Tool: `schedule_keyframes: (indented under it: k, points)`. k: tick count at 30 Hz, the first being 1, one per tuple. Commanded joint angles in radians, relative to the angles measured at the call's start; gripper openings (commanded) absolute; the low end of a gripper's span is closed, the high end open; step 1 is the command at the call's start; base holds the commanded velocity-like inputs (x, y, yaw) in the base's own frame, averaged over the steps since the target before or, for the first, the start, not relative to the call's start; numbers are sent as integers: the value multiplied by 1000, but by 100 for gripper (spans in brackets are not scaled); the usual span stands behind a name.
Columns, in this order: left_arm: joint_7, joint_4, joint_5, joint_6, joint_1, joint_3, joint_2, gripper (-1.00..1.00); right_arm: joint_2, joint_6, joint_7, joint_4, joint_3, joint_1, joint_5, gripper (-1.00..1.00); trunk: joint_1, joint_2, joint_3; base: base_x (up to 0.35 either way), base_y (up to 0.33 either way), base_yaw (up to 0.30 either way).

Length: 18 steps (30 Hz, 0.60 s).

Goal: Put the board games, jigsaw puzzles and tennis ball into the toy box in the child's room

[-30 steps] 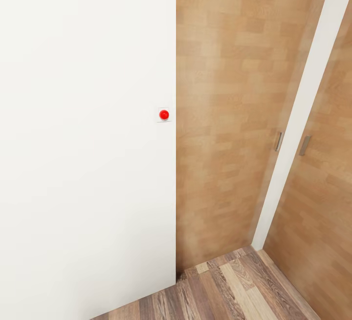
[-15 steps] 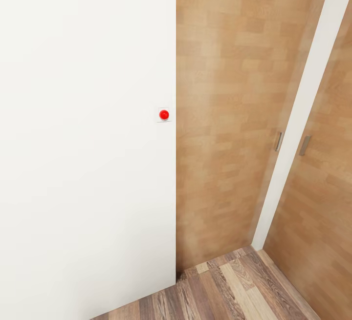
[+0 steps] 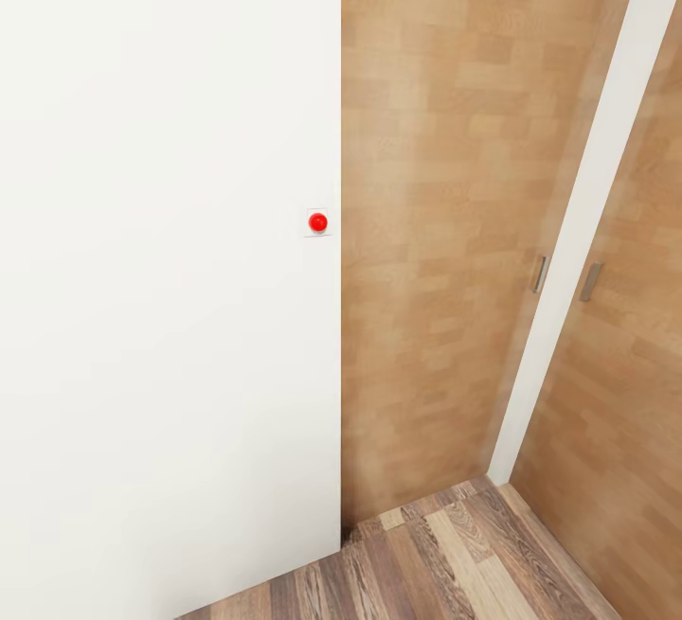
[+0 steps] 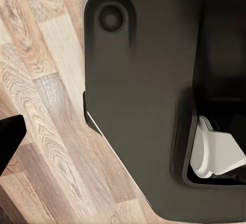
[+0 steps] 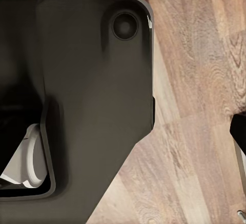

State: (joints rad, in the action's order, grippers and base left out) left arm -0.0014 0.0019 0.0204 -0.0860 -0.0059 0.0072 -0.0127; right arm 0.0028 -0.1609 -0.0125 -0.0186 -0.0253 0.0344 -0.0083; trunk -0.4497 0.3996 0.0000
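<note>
The board games, jigsaw puzzles, tennis ball, toy box, bed and table are all out of view. The head view faces a room corner at close range. Both wrist views look down on my own dark base (image 4: pixel 138 96) (image 5: pixel 87 80) over the wood plank floor (image 4: pixel 46 80). One dark fingertip (image 4: pixel 7 137) of the left gripper pokes in at the edge of the left wrist view. At the edge of the right wrist view there is a dark fingertip (image 5: pixel 240 131) of the right gripper. Nothing is seen held.
A white wall panel (image 3: pixel 170 270) with a small red button (image 3: pixel 318 221) stands close on the left. Wooden doors (image 3: pixel 436 222) with grey handles (image 3: pixel 539 274) and a white frame strip (image 3: pixel 587 213) close off the right. A narrow patch of floor (image 3: pixel 455 563) lies below.
</note>
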Motion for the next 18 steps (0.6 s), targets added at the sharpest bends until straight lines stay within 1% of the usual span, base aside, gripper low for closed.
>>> schedule_keyframes:
  k: [1,18]
  points:
    - [0,1,2,-3,0,0,0,100,0,-2,-1,-1,-2,1,-1,100,0,0,0,0,0,0]
    - [0,1,3,-3,0,0,-1,100,0,-2,-1,-1,-2,1,-1,100,0,0,0,0,0,0]
